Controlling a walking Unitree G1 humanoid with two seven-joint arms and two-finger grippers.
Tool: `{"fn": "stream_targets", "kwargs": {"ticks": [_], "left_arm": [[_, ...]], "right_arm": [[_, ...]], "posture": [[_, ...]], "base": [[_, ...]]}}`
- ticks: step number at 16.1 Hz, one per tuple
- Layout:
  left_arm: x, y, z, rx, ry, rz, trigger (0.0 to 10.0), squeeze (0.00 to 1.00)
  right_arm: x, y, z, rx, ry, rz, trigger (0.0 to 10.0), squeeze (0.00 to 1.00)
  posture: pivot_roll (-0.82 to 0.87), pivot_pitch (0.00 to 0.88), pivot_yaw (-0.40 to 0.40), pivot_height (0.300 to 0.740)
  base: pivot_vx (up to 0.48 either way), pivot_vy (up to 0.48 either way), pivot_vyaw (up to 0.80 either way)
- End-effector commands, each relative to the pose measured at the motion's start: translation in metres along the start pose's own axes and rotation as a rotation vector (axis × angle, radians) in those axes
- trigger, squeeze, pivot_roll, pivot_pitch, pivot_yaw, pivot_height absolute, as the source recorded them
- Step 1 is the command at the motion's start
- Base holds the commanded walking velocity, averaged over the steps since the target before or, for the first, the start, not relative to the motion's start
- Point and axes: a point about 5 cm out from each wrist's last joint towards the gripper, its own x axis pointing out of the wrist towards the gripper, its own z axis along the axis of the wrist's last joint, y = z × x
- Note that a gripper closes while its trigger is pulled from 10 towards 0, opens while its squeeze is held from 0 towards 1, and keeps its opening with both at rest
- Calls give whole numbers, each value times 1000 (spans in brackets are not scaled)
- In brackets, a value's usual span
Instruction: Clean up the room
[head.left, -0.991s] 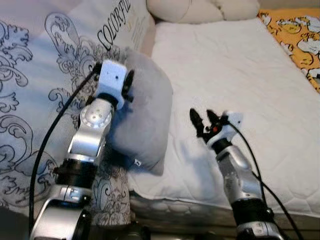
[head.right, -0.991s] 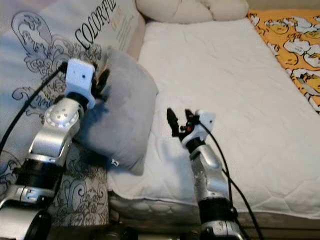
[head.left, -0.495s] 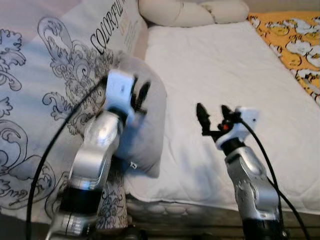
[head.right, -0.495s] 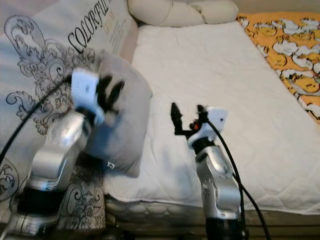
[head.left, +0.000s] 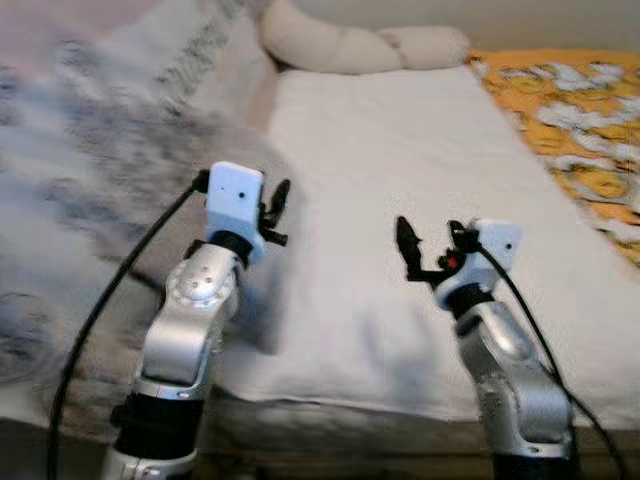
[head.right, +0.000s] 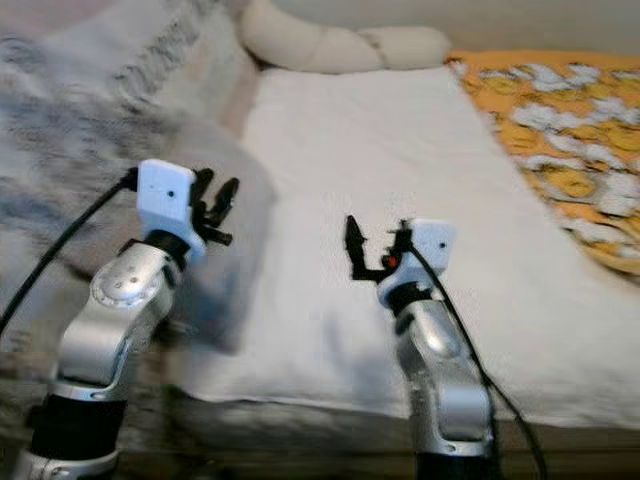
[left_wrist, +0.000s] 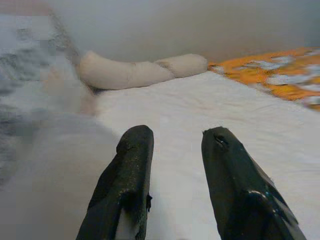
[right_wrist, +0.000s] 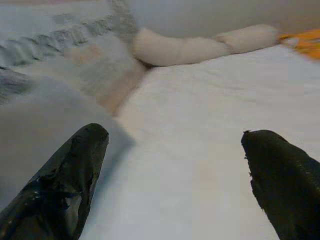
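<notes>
A grey pillow (head.left: 262, 300) lies blurred on the left side of the white mattress (head.left: 400, 150), against a grey-and-white patterned duvet (head.left: 90, 180). My left gripper (head.left: 278, 205) hovers just above the pillow's right edge, open, with nothing between its fingers (left_wrist: 131, 150). In the left wrist view the pillow (left_wrist: 50, 175) lies below and to one side. My right gripper (head.left: 428, 245) stands open wide over the bare mattress, to the right of the pillow, holding nothing. The right wrist view has the pillow (right_wrist: 30, 120) beside one finger.
Cream bolster pillows (head.left: 350, 45) lie across the head of the bed. An orange patterned blanket (head.left: 570, 120) covers the right side. The mattress's front edge (head.left: 330, 395) runs just before my arms. The whole picture is blurred.
My left gripper, pressed into the grey pillow a second ago, has come off it and stands open beside it. The camera has shifted and blurred. The right gripper stays open.
</notes>
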Motion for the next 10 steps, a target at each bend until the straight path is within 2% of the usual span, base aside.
{"fn": "stream_targets", "kwargs": {"ticks": [1,4,7,10], "left_arm": [[-1,6,-1,11,9,19,10000,0],[-3,15,-4,12,27,52,10000,0],[-4,17,-6,8,37,64,10000,0],[-12,23,-17,17,77,87,10000,0]], "right_arm": [[0,5,3,-3,-3,12,10000,0],[-1,6,2,-18,13,8,10000,0],[-2,4,1,-40,21,-4,10000,0],[-6,-3,-5,-45,53,-53,10000,0]], "posture": [[-76,0,3,740],[-74,0,-1,740],[-74,0,0,740],[-71,0,5,740]], "base": [[0,-469,0],[0,-467,0],[0,-466,0],[0,-470,0]]}}
